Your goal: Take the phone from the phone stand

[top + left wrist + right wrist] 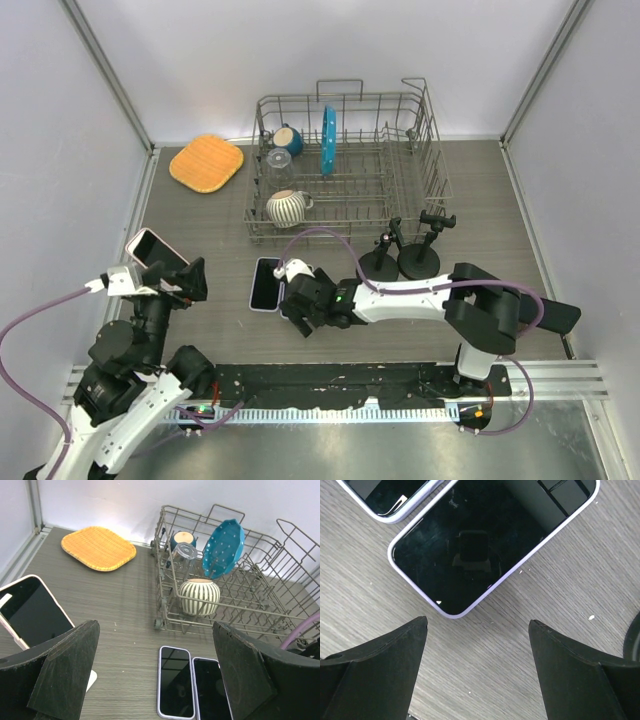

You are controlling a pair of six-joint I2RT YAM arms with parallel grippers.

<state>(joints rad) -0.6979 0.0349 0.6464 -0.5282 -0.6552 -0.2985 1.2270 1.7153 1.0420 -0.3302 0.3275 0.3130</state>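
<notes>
Two lavender-cased phones lie flat, side by side, screens up: one (pixel 265 284) (pixel 176 682) in full view, the other (pixel 210 692) (pixel 485 535) partly under my right gripper (pixel 300 312) (pixel 477 621). That gripper is open just above the table at the second phone's near corner, holding nothing. Two black phone stands (pixel 380 262) (pixel 420 258) are empty. At far left a pink-cased phone (pixel 150 247) (pixel 30 610) sits tilted, with a white piece (pixel 90 680) below it. My left gripper (pixel 188 280) (pixel 155 626) hangs wide open beside it, empty.
A wire dish rack (pixel 350 165) at the back holds a striped cup (pixel 288 207), a glass (pixel 278 160), a blue mug (pixel 288 138) and a blue plate (pixel 327 138). An orange mat (pixel 206 162) lies back left. White walls close in both sides.
</notes>
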